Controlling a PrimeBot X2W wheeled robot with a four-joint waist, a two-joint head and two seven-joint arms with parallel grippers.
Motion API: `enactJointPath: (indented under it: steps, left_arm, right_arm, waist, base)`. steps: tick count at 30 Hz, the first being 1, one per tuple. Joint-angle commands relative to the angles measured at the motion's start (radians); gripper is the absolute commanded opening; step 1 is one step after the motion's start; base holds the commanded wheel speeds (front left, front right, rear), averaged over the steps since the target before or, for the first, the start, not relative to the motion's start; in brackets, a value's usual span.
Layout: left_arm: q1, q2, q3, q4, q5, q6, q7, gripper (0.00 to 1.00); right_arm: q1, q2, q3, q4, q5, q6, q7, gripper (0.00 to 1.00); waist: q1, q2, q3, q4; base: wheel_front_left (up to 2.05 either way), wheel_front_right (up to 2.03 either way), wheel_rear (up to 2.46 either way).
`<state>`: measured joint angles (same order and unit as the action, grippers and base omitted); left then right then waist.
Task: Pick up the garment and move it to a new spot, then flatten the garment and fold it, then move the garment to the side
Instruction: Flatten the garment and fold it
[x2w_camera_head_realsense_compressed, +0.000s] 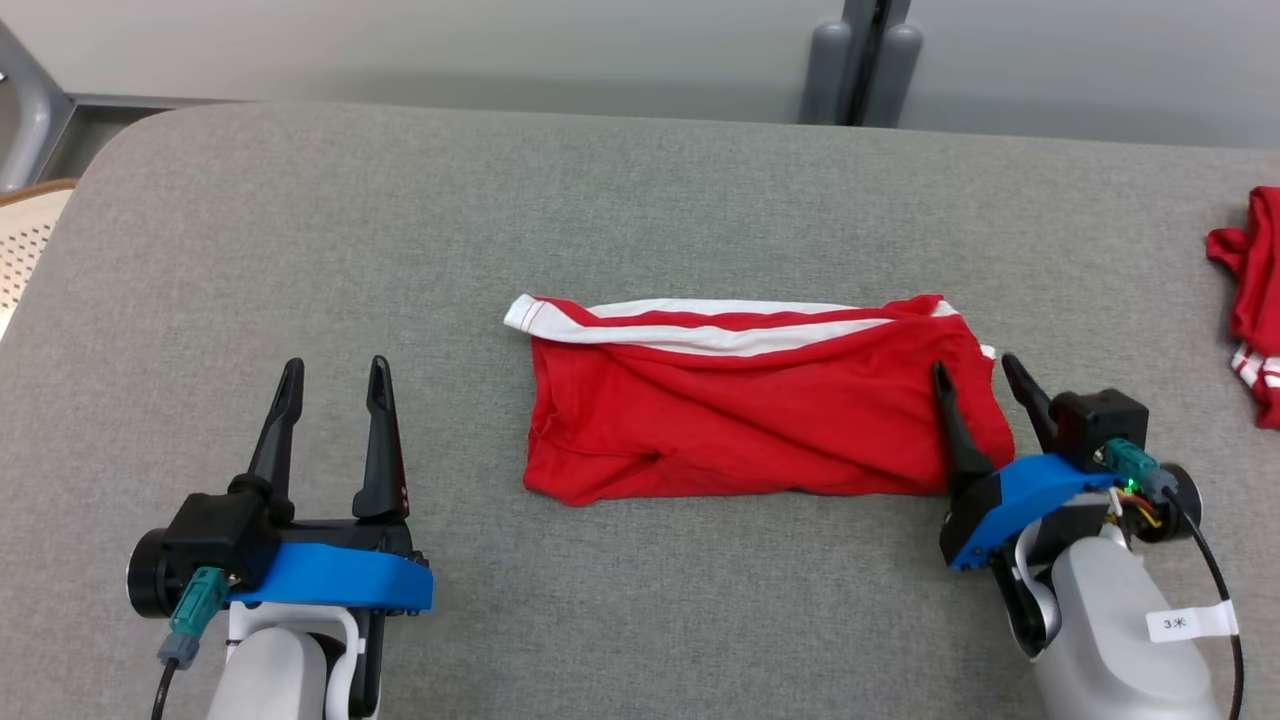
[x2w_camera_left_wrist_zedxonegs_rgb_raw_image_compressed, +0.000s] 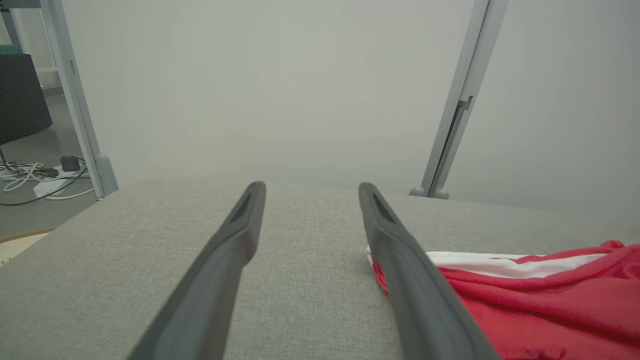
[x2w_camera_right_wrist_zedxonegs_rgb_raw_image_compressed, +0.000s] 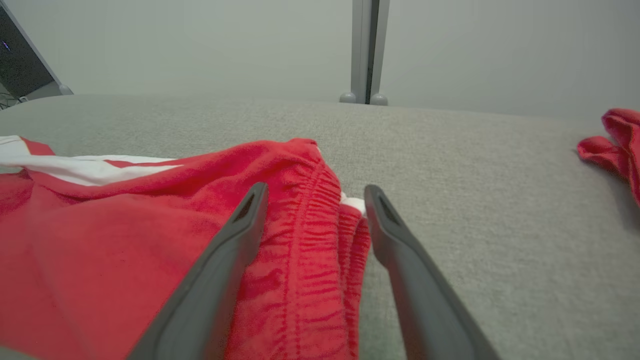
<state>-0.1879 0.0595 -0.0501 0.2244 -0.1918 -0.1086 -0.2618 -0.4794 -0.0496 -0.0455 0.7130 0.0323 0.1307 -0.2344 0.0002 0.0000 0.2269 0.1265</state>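
Now, looking down on a gray table (x2w_camera_head_realsense_compressed: 600, 200) with the shorts (x2w_camera_head_realsense_compressed: 760, 420) lying flat in the middle, well apart from the edges. Folded into a long red shape (white stripes (x2w_camera_head_realsense_compressed: 740, 338) along the far side). Stretched long from left to right, straight across in front of the robot.

Right gripper (x2w_camera_head_realsense_compressed: 973, 365): wide open, holding nothing, parked right at the right end of the shorts. One finger (x2w_camera_right_wrist_zedxonegs_rgb_raw_image_compressed: 225, 260) over the red cloth, the other just past the edge, with the bumpy waistband (x2w_camera_right_wrist_zedxonegs_rgb_raw_image_compressed: 310, 215) in between. Left gripper (x2w_camera_head_realsense_compressed: 335, 364): open too, empty, off to the left of the shorts, near but not touching.

Looks folded already, so probably time to move it to the side. Much closer for the right arm, then. Just needs to dip down and pinch that waistband end. Could come unfolded if dragged by one end (floppy cloth). Also another red cloth (x2w_camera_head_realsense_compressed: 1250, 290) far off at the right edge of the table; better not to bump into it.
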Motion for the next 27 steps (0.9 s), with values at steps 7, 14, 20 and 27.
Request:
enactJointPath:
  steps: [7, 14, 20, 27]
  left_arm:
    - [-0.007, -0.007, 0.02, -0.002, 0.011, -0.008, -0.004, 1.0]
    - [-0.023, -0.008, 0.018, -0.001, 0.014, -0.012, -0.004, 1.0]
    - [-0.021, -0.009, 0.024, 0.004, 0.016, -0.014, -0.004, 1.0]
    - [-0.001, -0.01, 0.027, 0.006, 0.011, -0.016, -0.004, 1.0]
  right_arm:
    - [-0.013, -0.003, -0.053, 0.15, -0.004, 0.0, -0.02, 1.0]
    - [-0.013, 0.002, 0.061, 0.202, 0.128, 0.0, -0.025, 0.49]
    - [-0.023, -0.003, 0.094, 0.141, 0.174, 0.0, -0.03, 0.0]
    - [0.011, -0.071, 0.029, 0.073, 0.171, 0.0, -0.03, 0.0]
  waist:
    - [-0.0002, 0.0, 0.013, 0.008]
    - [-0.0002, 0.0, 0.017, 0.001]
    - [-0.0002, 0.0, 0.013, -0.018]
    - [-0.0002, 0.0, -0.009, -0.041]
  base:
    - [0.0, 0.0, 0.0]
    - [0.0, 0.0, 0.0]
    - [0.0, 0.0, 0.0]
    - [0.0, 0.0, 0.0]
